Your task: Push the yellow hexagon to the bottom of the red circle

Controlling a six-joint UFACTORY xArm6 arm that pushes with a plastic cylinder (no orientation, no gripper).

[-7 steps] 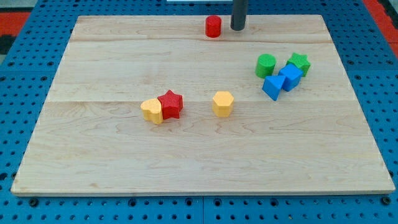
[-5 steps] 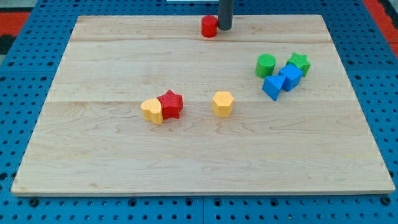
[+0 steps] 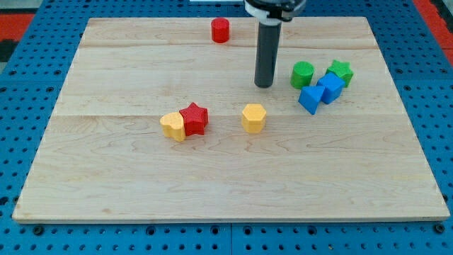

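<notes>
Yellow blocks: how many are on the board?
2. The yellow hexagon sits near the middle; another yellow block, shape unclear, touches the red star's left side. None appears hidden.

No lettering, label, brand mark, number or sign can be read anywhere in the view: the wooden desk (image 3: 212, 177) is bare of print, and the coloured blocks on it carry no markings.
</notes>
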